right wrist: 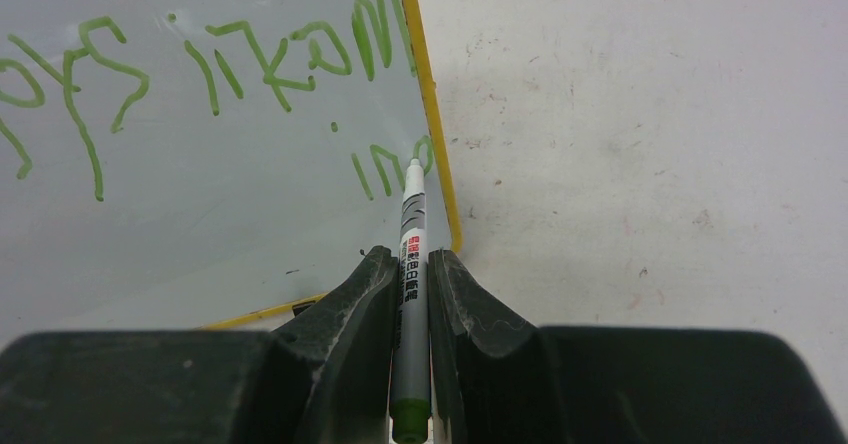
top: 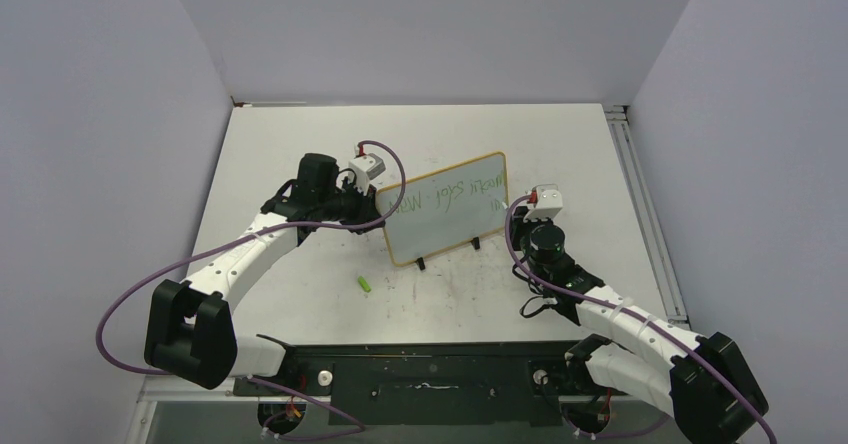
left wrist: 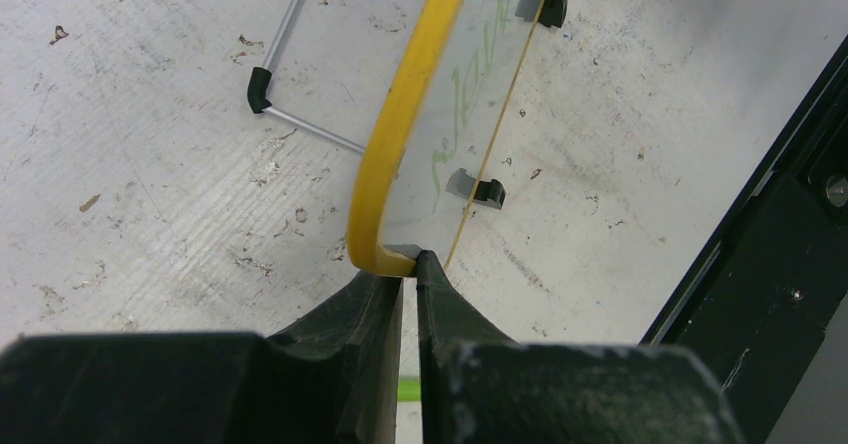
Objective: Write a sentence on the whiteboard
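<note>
Top external view shows the whiteboard (top: 445, 214) standing on two black feet (top: 421, 262) near the middle of the surface (top: 300, 144), set at a slant between the two arms. The sentence (top: 455, 192) runs across it in thin green strokes, with a short second line near its right end. The letters look upside down from here. The left claw (top: 372, 210) meets the board's left edge and the right claw (top: 522, 216) is at its right edge. A small green cap (top: 365, 284) lies alone on the surface, just in front of the board. Neither wrist view shows the cap clearly.

The left wrist view gives what the overhead cannot. The fingers are together, clamped on the rounded corner of the yellow frame, and the board is seen at a steep slant. A thin metal rod (left wrist: 300, 64) with a black elbow lies on the scuffed surface beyond the frame.

The right wrist view shows that claw clamped on a marker (right wrist: 411, 294), a grey barrel with red print and a green end. The white tip points at the short second line, just beside the frame. Whether the tip touches the board cannot be told
</note>
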{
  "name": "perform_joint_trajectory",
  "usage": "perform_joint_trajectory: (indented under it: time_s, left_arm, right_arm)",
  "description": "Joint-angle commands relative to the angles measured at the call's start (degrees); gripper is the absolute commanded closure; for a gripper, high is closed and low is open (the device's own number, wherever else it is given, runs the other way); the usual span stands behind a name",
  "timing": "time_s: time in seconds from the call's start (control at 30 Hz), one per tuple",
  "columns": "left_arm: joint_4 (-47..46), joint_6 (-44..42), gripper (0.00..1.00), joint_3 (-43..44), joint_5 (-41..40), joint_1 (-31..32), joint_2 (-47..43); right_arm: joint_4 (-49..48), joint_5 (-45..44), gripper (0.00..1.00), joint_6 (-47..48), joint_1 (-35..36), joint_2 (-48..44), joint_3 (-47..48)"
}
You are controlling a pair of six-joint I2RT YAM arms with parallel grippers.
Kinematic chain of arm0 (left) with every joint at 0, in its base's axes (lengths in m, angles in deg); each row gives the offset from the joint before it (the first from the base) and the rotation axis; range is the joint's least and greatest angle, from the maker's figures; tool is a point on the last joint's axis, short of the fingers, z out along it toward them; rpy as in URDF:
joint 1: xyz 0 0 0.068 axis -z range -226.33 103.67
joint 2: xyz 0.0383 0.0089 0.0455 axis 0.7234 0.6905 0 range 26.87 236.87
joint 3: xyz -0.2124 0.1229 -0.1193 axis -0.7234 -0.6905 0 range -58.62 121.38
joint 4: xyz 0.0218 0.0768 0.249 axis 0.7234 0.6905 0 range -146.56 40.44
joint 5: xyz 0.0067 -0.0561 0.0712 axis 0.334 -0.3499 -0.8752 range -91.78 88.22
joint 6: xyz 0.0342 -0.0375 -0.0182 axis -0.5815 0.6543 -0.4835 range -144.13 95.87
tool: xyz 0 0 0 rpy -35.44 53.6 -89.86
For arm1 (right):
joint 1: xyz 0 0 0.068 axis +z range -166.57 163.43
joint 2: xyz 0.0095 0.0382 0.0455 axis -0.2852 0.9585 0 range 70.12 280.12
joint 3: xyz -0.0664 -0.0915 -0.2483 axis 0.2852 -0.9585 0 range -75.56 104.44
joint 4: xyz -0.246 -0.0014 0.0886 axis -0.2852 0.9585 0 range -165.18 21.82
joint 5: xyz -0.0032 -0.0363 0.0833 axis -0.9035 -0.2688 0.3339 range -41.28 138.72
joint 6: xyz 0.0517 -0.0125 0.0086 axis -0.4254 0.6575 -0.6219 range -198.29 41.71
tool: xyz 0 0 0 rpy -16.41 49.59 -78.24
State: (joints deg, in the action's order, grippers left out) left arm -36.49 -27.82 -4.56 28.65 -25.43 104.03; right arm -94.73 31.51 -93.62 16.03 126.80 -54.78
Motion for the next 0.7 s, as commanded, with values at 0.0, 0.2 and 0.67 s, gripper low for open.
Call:
perform_joint_trajectory:
  time_s: [0.0,0.2,0.67]
  left_arm:
    - [1.46,-2.06,1.0,0.96,-1.45,0.71,0.72]
    - [1.46,-2.12,1.0,0.96,-1.46,0.71,0.79]
    - [1.45,-2.12,1.0,1.04,-1.44,0.71,0.66]
  right_arm:
    - [-0.82,-0.93,0.95,-0.58,-0.06,1.04,0.49]
    - [-0.39,-1.77,0.95,-0.75,-0.06,1.1,0.57]
    - [-0.77,-2.22,0.95,-0.66,-0.18,2.09,0.72]
